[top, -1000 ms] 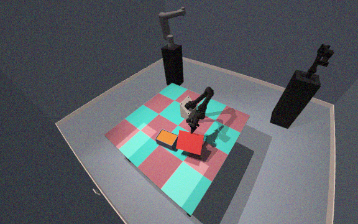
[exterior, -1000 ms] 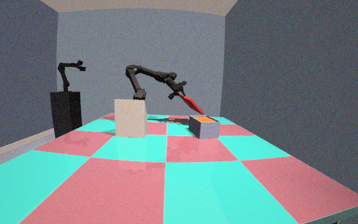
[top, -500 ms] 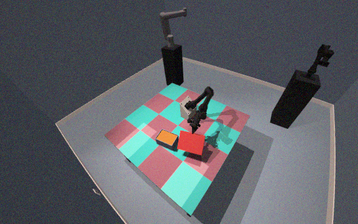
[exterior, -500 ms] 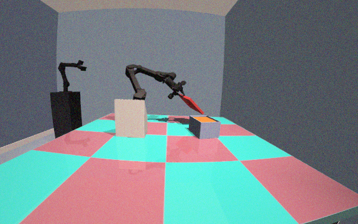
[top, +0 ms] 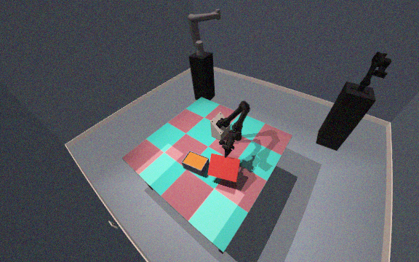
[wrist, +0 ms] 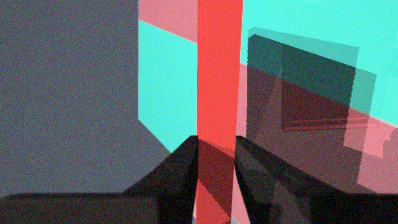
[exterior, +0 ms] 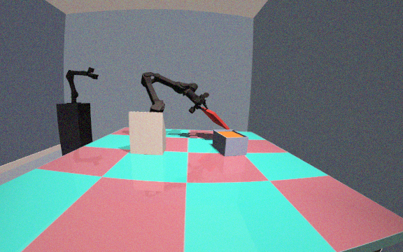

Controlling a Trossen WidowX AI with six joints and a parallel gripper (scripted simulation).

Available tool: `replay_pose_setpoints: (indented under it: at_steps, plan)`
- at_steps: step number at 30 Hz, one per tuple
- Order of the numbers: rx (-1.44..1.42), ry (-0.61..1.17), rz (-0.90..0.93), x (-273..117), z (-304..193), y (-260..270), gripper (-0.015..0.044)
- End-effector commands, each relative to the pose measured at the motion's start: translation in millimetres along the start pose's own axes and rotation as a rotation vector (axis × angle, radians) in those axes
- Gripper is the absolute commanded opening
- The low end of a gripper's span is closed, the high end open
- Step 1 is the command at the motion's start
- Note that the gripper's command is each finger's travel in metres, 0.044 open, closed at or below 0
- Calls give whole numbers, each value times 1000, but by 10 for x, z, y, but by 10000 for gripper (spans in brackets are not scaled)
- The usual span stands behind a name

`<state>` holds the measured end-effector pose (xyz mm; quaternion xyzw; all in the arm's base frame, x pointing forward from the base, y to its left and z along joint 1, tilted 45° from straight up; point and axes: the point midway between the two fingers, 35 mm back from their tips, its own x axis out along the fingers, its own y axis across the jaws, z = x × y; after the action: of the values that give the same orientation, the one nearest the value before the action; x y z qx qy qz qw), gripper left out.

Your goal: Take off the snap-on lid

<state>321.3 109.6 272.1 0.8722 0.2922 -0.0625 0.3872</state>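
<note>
The red lid (top: 224, 167) (exterior: 215, 118) (wrist: 219, 75) is in the air, tilted steeply in the exterior view, with its far edge lower than the held edge. My gripper (top: 226, 155) (exterior: 203, 108) (wrist: 215, 143) is shut on one edge of it; in the wrist view the lid stands edge-on between the two fingertips. The storage box (top: 195, 167) (exterior: 236, 146), grey with an orange top face inside its rim, stands upright on the table without the lid, beside the lid in the top view. The lid's underside is hidden in the top view.
The checkered table (top: 188, 193) (exterior: 222, 217) carries a pale block (top: 215, 128) (exterior: 146, 133) by the arm's base. Two black pedestals (top: 202, 76) (top: 345, 116) with other arms stand beyond the table. The lid's shadow falls on the table under it.
</note>
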Motion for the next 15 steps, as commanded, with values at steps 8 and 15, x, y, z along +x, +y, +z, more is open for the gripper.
replay_pose_setpoints:
  at_steps: [8,15]
  plan:
    - [6,-6,9,61,15,-62,0]
    - [6,-5,9,96,15,-104,0]
